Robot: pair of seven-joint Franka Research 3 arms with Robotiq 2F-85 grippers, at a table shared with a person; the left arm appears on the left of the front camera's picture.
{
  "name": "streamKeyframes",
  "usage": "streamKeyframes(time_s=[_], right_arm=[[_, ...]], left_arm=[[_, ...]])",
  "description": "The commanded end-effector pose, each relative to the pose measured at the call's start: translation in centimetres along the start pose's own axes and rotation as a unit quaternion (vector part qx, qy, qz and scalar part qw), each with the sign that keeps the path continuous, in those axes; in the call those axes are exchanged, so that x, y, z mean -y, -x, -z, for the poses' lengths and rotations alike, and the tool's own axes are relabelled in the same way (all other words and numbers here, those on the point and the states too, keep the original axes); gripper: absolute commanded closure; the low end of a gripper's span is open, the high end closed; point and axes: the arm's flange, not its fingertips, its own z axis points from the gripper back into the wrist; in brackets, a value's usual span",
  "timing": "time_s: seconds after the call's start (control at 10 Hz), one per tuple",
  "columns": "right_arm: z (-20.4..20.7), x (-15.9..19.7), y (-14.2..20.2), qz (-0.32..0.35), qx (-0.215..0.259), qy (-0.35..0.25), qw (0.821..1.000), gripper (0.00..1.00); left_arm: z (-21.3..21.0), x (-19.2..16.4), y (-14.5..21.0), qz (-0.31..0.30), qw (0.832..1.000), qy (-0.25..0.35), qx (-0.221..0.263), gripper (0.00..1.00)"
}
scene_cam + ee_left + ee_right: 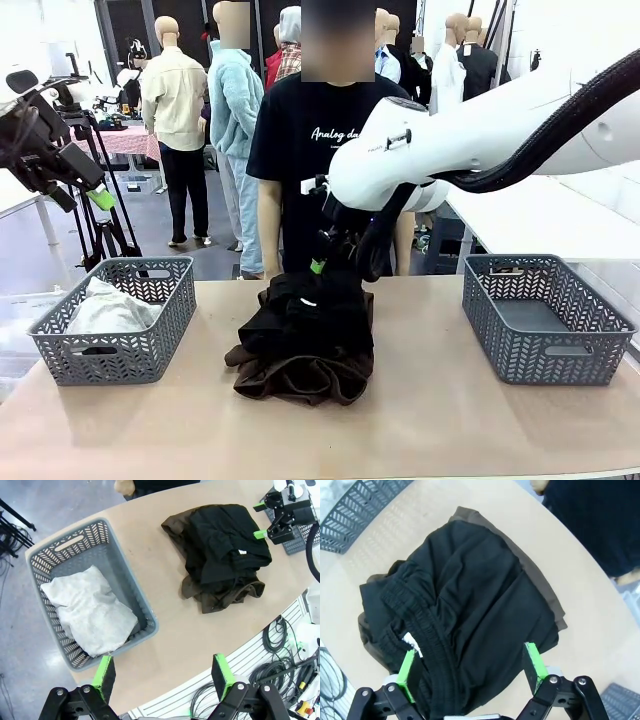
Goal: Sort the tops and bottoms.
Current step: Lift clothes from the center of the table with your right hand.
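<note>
Right claw point(470, 672): jaws wide and holding nothing, low over the dark heap. A gathered black waistband lay between the green pads, apparently lined up for a pinch. Whether the pads touched cloth, I could not tell.
Bottoms point(305, 335): black garments were heaped on a larger brown one in the middle of the worktop point(430, 420), not yet sorted. Stacked this way, the top black layer was the one open to a grasp.
Left claw point(163, 676): also wide and empty, raised high off the left end — likely parked clear of the right arm.
Tops point(90, 610): a pale bundle lay inside the left basket point(70, 537), already in place.
Right basket point(545, 340): grey lattice, well apart from the heap — presumably where the bottoms belonged.
Person point(310, 130): stood behind the heap with arms down.
</note>
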Motion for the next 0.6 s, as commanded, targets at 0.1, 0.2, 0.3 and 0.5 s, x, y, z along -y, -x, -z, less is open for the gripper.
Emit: streamKeyframes(time_s=[0.1, 0.2, 0.3, 0.5], right_arm=[[0.0, 0.0, 0.0, 0.0, 0.0, 0.0, 1.0, 0.0], [-0.2, -0.4, 2.1, 0.024, -0.009, 0.021, 0.999, 0.0], [0.0, -1.2, 2.2, 0.035, -0.015, 0.042, 0.998, 0.0], [0.6, -1.0, 1.2, 0.041, -0.025, 0.056, 0.997, 0.0]], left_arm=[[-0.1, 0.0, 0.0, -0.002, 1.0, -0.001, 0.002, 0.0], [-0.1, 0.0, 0.0, -0.002, 1.0, -0.001, 0.002, 0.0], [-0.1, 0.0, 0.0, -0.002, 1.0, -0.001, 0.002, 0.0], [-0.1, 0.0, 0.0, -0.002, 1.0, -0.001, 0.002, 0.0]])
